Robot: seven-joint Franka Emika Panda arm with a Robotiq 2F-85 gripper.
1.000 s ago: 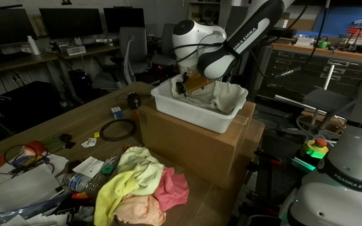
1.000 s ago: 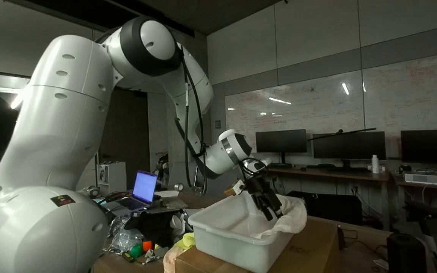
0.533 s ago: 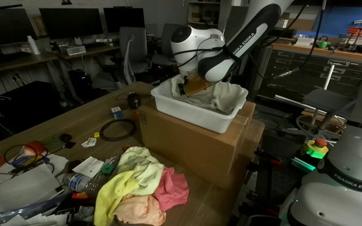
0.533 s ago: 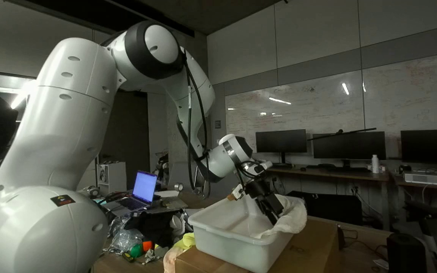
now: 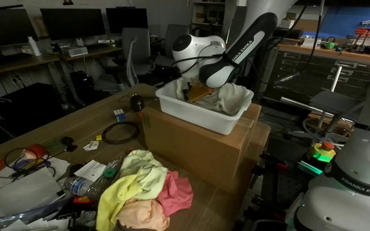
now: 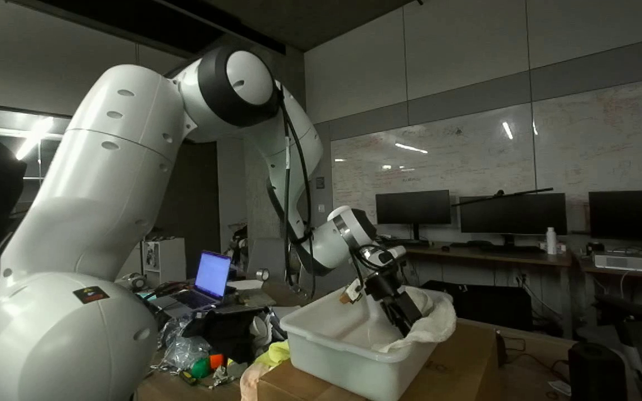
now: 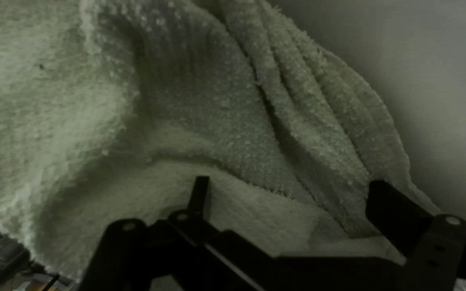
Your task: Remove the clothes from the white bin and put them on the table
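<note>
Off-white terry cloth (image 7: 184, 93) lies bunched in the white rectangular plastic bin (image 6: 354, 365), seemingly draped over the rim; likely light, soft, limp, hard to damage, best pinched at the raised folds (image 7: 310, 117). Black two-finger gripper (image 7: 289, 184) has jaws spread, nothing clamped. White jointed arm (image 6: 148, 128) arches over, wrist tilted, gripper slanting down inside.
</note>
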